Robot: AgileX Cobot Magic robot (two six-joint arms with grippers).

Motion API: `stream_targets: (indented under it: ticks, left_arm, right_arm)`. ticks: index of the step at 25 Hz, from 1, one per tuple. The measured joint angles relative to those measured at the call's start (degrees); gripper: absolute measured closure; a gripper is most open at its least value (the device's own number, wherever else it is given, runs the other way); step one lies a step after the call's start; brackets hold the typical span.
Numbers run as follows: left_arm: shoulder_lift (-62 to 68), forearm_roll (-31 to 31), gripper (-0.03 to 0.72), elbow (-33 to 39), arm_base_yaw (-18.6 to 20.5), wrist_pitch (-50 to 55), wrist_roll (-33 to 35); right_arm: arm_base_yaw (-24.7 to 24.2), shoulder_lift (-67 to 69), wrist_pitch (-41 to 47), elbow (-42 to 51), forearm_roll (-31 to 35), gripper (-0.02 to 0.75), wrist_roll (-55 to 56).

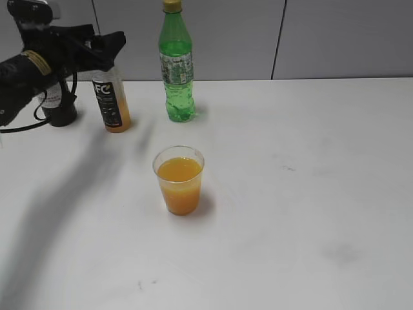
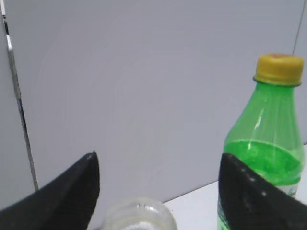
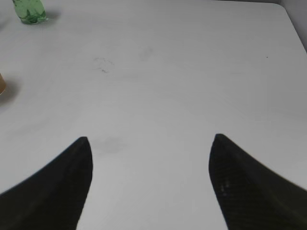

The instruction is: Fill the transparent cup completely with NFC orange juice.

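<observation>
The transparent cup (image 1: 179, 181) stands upright at the table's middle, holding opaque orange juice up to a little below its rim. The NFC orange juice bottle (image 1: 111, 103) stands upright at the back left, with orange liquid only near its base. My left gripper (image 1: 108, 46) is open, with its jaws level with the bottle's top. In the left wrist view the bottle's clear top (image 2: 139, 216) sits low between the spread jaws (image 2: 158, 155), touching neither. My right gripper (image 3: 149, 143) is open and empty over bare table. It does not show in the exterior view. An edge of the cup (image 3: 2, 84) shows far left.
A green soda bottle (image 1: 177, 64) with a yellow cap stands at the back, right of the NFC bottle. It also shows in the left wrist view (image 2: 268, 143) and the right wrist view (image 3: 29, 11). A dark bottle (image 1: 59, 106) stands behind my left arm. The white table (image 1: 310, 194) meets a grey wall.
</observation>
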Motion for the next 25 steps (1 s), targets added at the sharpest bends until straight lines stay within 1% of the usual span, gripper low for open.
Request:
stream_targets:
  ticks: [5, 7, 10, 19, 25]
  left_arm:
    - [-7.7, 1.9, 0.096, 1.4, 0.0, 7.4, -1.4]
    - [-12.3, 1.9, 0.096, 4.4, 0.0, 11.4, -3.3]
    - [-19.8, 1.8, 0.096, 9.9, 0.0, 18.3, -4.6]
    - [-45.7, 1.9, 0.097, 25.3, -0.7, 34.4, -4.9]
    - [-60.7, 1.6, 0.103, 33.4, -0.7, 46.0, -4.9]
  right_arm:
    - [0.0, 0.0, 0.0, 0.0, 0.0, 0.151, 0.0]
    - [0.0, 0.0, 0.0, 0.0, 0.0, 0.151, 0.0]
    - [0.0, 0.0, 0.0, 0.0, 0.0, 0.151, 0.0]
    - [0.0, 0.0, 0.0, 0.0, 0.0, 0.151, 0.0]
    - [0.0, 0.0, 0.0, 0.0, 0.0, 0.151, 0.0]
